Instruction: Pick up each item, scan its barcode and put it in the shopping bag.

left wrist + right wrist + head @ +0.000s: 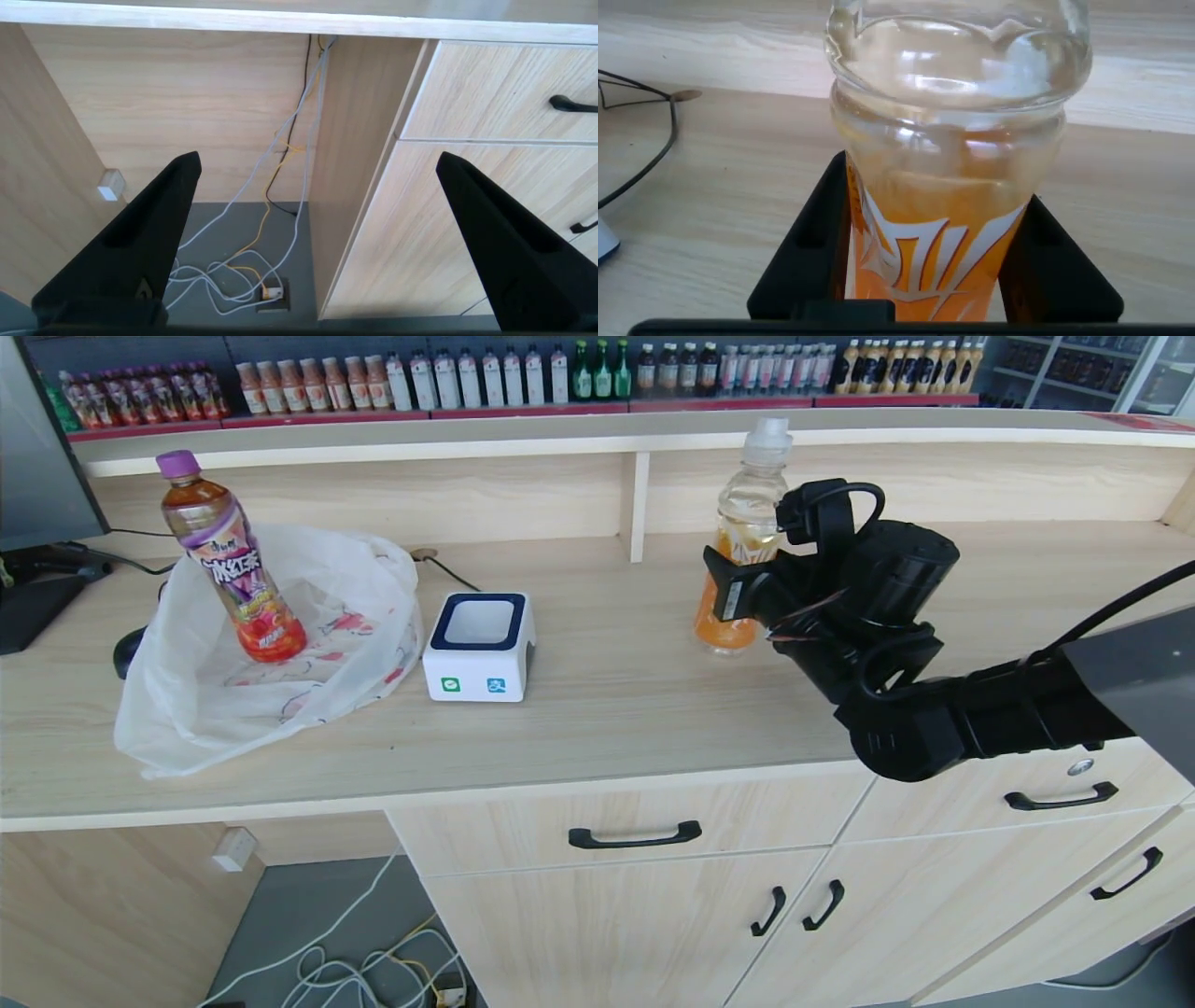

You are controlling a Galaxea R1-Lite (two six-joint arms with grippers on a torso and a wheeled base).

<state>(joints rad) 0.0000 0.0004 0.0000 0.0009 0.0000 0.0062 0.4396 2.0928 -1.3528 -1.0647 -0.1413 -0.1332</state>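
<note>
Grip check: the right pincer (738, 593) is clamped on the orange bottle (747, 523), fingers pressed to the label on both sides. The bottle's base is at the bench (607, 709), and I can't tell if it's lifted at all.

The scanner (479, 647) sits well off to that pincer's left, with the shopping bag (187, 709) just past it. The left pincer (318, 243) hangs wide open below the bench edge.

My worries:
- The slick label plus a tall bottle could let it pivot or slide in the grip on the way over.
- The fingers may cover the barcode, so the scan misses.
- The floppy bag already has a purple-capped bottle (233, 569) leaning in it, and a clumsy drop could knock that over.
</note>
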